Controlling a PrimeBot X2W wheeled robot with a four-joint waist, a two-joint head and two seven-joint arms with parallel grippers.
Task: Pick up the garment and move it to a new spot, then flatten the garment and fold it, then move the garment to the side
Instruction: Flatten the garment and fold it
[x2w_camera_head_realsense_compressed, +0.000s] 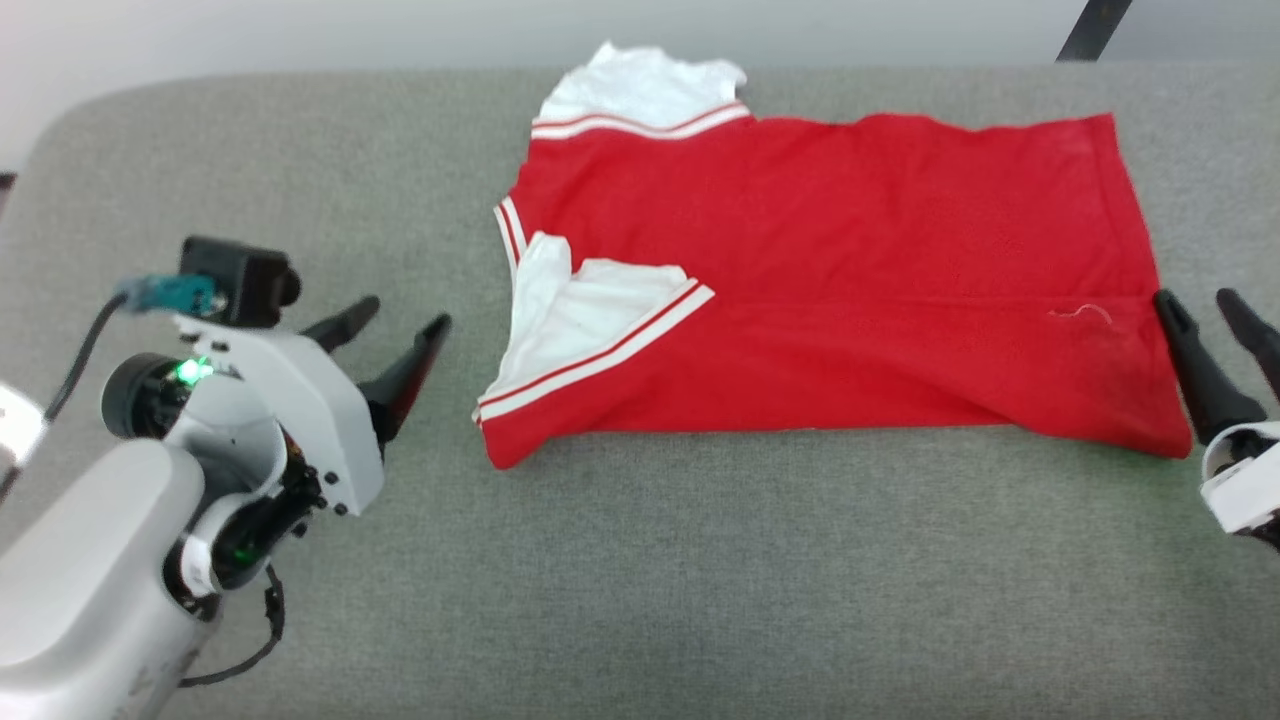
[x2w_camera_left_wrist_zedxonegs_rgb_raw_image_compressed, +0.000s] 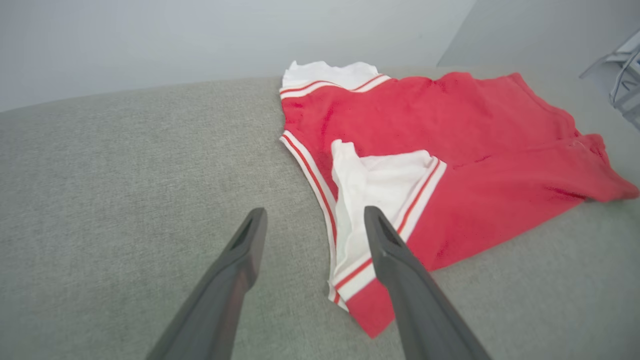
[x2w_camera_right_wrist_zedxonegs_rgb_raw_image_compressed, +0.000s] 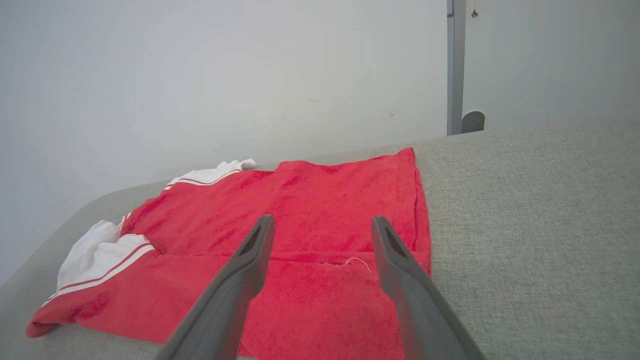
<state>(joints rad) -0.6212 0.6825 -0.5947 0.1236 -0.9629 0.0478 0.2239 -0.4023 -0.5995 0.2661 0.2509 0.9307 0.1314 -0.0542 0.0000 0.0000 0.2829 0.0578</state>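
Left gripper (x2w_camera_head_realsense_compressed: 410, 310), fingers spread wide and holding nothing, sits just beside the armhole end of the garment (x2w_camera_head_realsense_compressed: 850, 270). The right gripper (x2w_camera_head_realsense_compressed: 1192, 294), likewise wide and empty, stands at the hem end, its inner finger at the red corner; whether it touches cannot be told. The garment lies flat across the far half of the grey surface (x2w_camera_head_realsense_compressed: 700, 580), white panels and striped trim toward the robot's left, plain red hem toward its right. A lengthwise line suggests that the near strip is doubled over the body, and a white panel is turned open at the left end. A loose thread shows near the hem. The fabric looks thin, light and limp: it will likely sag between two holds, slide layer over layer, and wrinkle if dragged. Best taken by pinching both layers together at the two near corners, or along the short end edges. A hold on a single layer would probably pull the fold apart.
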